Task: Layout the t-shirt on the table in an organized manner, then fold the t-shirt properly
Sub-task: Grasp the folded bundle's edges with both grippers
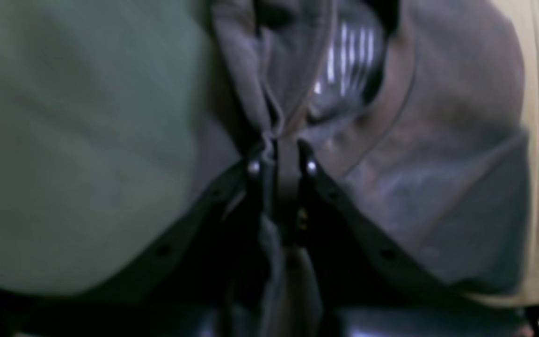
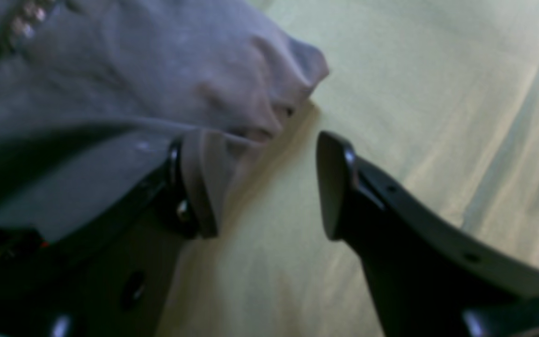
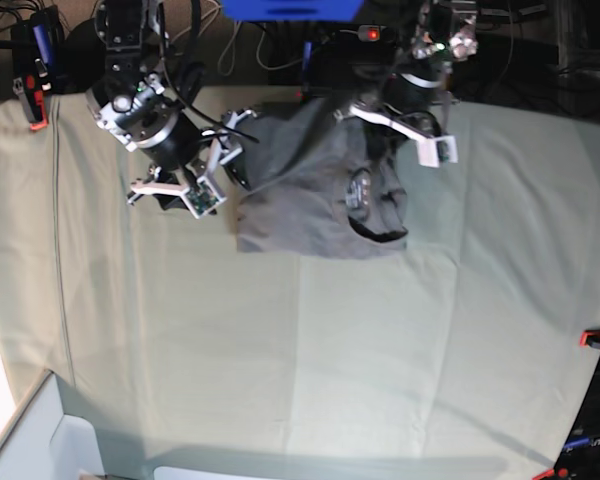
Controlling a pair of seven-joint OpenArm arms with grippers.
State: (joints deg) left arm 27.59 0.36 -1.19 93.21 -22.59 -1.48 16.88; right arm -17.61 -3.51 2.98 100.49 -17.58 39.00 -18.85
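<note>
Now | left hand [image 1: 282,157] pinching t-shirt [image 1: 438,187] | right hand [image 2: 265,182] spread beside it

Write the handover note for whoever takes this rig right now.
Left gripper: jaws shut on a pinched fold of the t-shirt.
Right gripper: jaws open, at the shirt's edge, one finger against the fabric, nothing held.
T-shirt: bunched at the far side of the table, between both arms, inside neck label showing.
Done: one grasp taken.
Left: spread the shirt flat, then fold it.
</note>
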